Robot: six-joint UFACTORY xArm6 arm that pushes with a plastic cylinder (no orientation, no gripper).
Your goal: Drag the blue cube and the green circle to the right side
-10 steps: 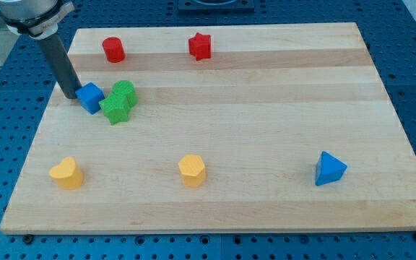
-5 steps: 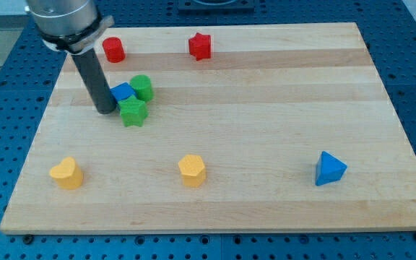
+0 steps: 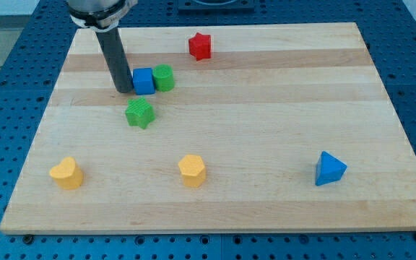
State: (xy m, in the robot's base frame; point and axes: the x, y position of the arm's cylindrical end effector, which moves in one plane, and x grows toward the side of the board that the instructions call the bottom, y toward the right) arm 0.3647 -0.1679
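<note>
The blue cube [image 3: 144, 81] lies at the board's upper left. The green circle [image 3: 164, 77] touches its right side. My tip [image 3: 124, 90] stands against the cube's left side. The rod rises from there toward the view's top. A green star [image 3: 140, 113] lies apart, just below the cube.
A red star [image 3: 200, 46] lies near the top edge. A yellow heart [image 3: 66, 173] and a yellow hexagon [image 3: 192, 170] lie along the bottom. A blue triangle [image 3: 329, 169] lies at the lower right. The rod hides the red cylinder seen earlier.
My tip has moved right and slightly up, pushing the blue cube and the green circle rightward. The green star slid off and stayed behind below them.
</note>
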